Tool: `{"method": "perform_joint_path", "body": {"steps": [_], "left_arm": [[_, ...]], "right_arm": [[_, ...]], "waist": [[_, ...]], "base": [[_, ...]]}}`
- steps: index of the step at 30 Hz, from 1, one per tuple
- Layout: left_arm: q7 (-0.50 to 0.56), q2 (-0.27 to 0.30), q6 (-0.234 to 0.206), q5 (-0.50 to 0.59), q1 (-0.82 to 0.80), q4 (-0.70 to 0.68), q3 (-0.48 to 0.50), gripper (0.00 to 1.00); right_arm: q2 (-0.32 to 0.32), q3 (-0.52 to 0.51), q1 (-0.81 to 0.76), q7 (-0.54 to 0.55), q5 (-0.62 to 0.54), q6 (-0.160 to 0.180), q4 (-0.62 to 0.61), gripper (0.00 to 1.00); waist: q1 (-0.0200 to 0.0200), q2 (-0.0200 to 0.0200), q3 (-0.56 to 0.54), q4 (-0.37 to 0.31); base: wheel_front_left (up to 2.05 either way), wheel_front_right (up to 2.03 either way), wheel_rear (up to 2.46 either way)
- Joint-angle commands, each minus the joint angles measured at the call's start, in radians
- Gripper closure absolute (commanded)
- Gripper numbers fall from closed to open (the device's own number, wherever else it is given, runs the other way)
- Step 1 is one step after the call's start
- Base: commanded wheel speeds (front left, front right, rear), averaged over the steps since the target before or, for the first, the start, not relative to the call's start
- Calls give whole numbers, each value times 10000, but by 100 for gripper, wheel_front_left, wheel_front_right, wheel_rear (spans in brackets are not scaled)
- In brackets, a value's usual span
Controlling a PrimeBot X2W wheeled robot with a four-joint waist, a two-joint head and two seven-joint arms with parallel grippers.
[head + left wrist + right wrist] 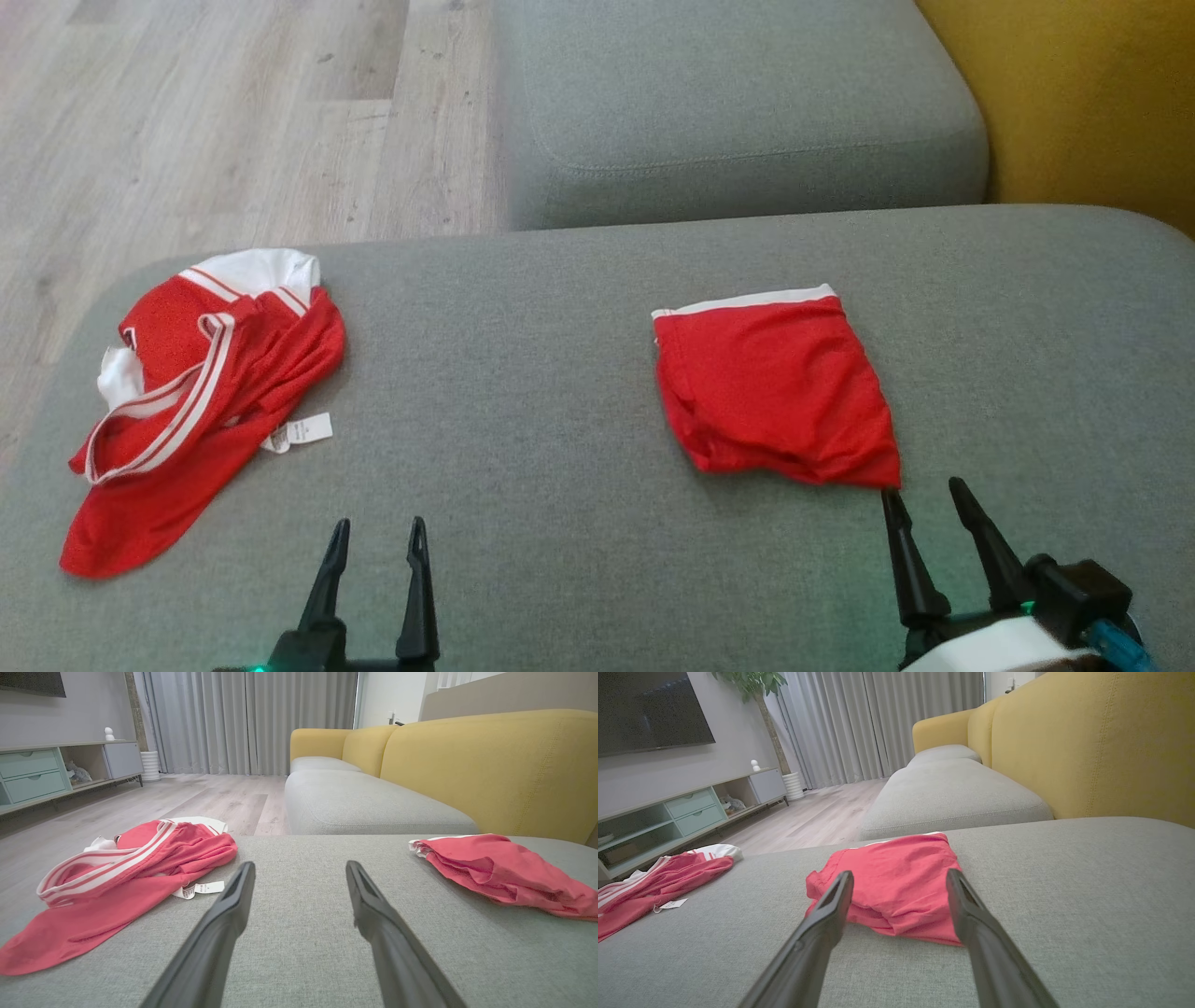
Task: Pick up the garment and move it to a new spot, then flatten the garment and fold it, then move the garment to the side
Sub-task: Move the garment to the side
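Note:
A crumpled red garment [205, 401] with white stripes, a white collar and a tag lies at the left end of the grey cushion [560, 439]; it also shows as crumpled red cloth [117, 882] and crumpled red cloth [649, 882] in the wrist views. A second red garment, folded [775, 392] with a white band at its far edge, lies to the right, seen as folded cloth [504, 872] and folded cloth [896, 882]. My left gripper [379, 525] [300, 865] is open over bare cushion between them. My right gripper [922, 490] [899, 874] is open just short of the folded garment's near corner.
A second grey seat cushion [738, 103] lies beyond, with a yellow backrest [1083, 93] along the right. Wooden floor [187, 121] drops off past the cushion's left and far-left edges. A low TV cabinet [32, 772] and curtains stand across the room.

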State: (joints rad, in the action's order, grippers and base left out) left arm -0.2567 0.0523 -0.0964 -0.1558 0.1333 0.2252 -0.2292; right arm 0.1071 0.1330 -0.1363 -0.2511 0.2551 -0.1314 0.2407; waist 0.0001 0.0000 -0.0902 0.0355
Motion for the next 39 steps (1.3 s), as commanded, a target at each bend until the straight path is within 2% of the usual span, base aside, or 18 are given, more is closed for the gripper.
{"method": "perform_joint_path", "body": {"steps": [1, 9, 12, 23, 27, 31, 39], "left_arm": [[-51, -20, 4, 91, -196, -231, 366, 0], [-51, -20, 29, 109, -176, -144, 260, 0], [-51, -20, -120, 257, -237, -229, 255, 0], [-51, -20, -345, 619, -696, -848, -6, 0], [-51, -20, -462, 579, -1027, -1214, -157, 0], [-51, -20, -471, 600, -1397, -1383, -330, 0], [-51, -20, -490, 634, -1889, -1421, -645, 0]], "right_arm": [[54, 262, 268, -107, -51, 7, -234, 0], [32, 216, 291, -107, 1, 7, 221, 0], [31, 185, 475, -107, -35, 7, 348, 0], [213, -203, 2215, -107, -653, 7, 1036, 0], [224, -665, 3407, -45, -558, 7, 2231, 0], [408, -925, 4712, 661, -342, 7, 3688, 0], [817, -547, 6203, 1594, 874, 7, 5927, 0]], "waist": [[-1, 0, -44, -27], [-1, 0, -82, -41], [-1, 0, 80, -39], [-1, 0, 1206, 251], [-1, 0, 1798, 399], [-1, 0, 2285, 549], [-1, 0, 2806, 727]], "base": [[0, 0, 0], [0, 0, 0], [0, 0, 0], [0, 0, 0], [0, 0, 0], [0, 0, 0], [0, 0, 0]]}}
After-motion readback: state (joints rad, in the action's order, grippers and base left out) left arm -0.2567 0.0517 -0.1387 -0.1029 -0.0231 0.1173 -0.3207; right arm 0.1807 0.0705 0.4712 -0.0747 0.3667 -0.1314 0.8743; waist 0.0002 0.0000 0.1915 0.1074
